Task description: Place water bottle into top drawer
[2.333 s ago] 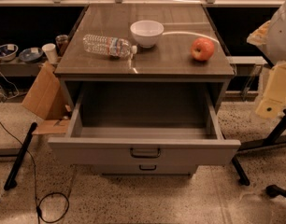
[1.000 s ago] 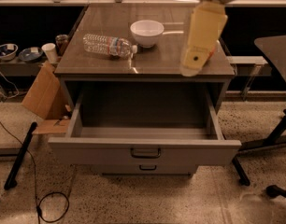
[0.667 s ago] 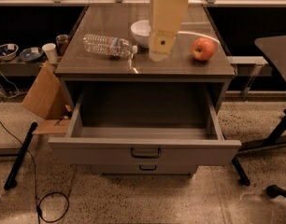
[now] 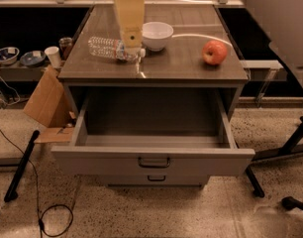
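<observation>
The water bottle (image 4: 108, 48) lies on its side on the left of the cabinet top, white cap pointing right. My gripper (image 4: 133, 47) hangs from the beige arm (image 4: 128, 9) and is over the bottle's cap end, hiding part of it. The top drawer (image 4: 152, 158) is pulled wide open below, and its inside is bare. Its dark loop handle (image 4: 154, 162) faces the front.
A white bowl (image 4: 157, 34) stands just right of the gripper, and a red apple (image 4: 215, 52) sits further right. The shallower lower drawer (image 4: 156, 179) is closed. A cardboard box (image 4: 45, 105) and a black pole (image 4: 22, 165) are on the left, chair legs (image 4: 285, 152) on the right.
The arm has swung from the right across the cabinet top to the left and risen, and is now over the bottle's cap end. The bottle, bowl, apple and drawer have not moved.
</observation>
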`<state>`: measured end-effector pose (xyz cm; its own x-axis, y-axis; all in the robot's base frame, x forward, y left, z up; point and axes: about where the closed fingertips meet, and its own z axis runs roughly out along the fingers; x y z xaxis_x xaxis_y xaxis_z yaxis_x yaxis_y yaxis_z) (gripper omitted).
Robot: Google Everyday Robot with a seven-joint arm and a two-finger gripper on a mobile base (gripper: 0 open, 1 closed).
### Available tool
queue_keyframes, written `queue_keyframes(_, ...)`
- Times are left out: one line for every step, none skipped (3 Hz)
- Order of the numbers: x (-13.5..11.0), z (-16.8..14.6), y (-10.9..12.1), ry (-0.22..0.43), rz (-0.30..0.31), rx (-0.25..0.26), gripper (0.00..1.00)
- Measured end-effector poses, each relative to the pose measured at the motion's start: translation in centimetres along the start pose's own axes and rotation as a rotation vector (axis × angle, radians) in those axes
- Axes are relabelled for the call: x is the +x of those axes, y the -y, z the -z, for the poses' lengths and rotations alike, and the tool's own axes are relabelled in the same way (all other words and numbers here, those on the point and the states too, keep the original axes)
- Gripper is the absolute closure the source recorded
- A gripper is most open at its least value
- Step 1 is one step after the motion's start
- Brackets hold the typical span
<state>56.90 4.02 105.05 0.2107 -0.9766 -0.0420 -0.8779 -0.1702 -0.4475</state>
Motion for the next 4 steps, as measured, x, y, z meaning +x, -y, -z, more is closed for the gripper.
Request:
queue_keyframes(1.4, -3.6, 2.2, -0.035, -0.013, -0.003, 0.00)
queue_keyframes(1.1, -3.6, 2.7, -0.025, -0.013, 0.016, 0.00)
queue_keyframes(1.1, -3.6, 2.7, -0.025, -0.013, 0.016, 0.00)
queue_keyframes(-3.1, -6.8, 5.3, -0.013, -0.008, -0.003, 0.00)
